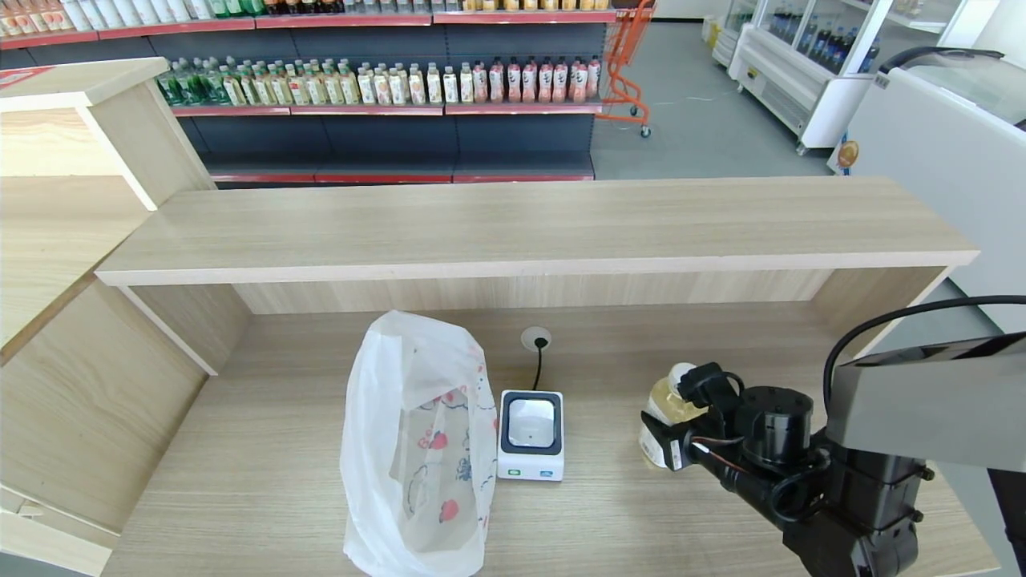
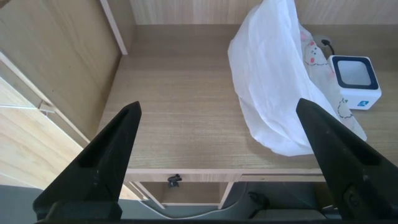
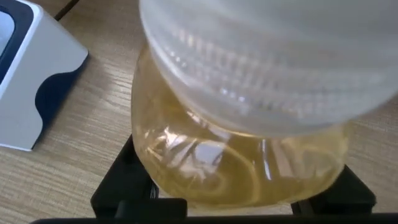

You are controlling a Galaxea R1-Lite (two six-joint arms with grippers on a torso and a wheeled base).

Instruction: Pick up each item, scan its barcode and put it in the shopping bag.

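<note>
Yellow liquid [image 3: 236,168] in a clear bottle [image 1: 672,401], pinched in the right tool [image 1: 683,418] (left tool [image 2: 219,112] spread wide).

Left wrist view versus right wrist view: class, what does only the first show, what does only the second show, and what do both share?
Only the left wrist view: the white shopping bag and the open left gripper above the near edge of the wooden counter. Only the right wrist view: the drink bottle, yellow liquid under a white cap, held by the right gripper. Both: the barcode scanner and the counter.
</note>
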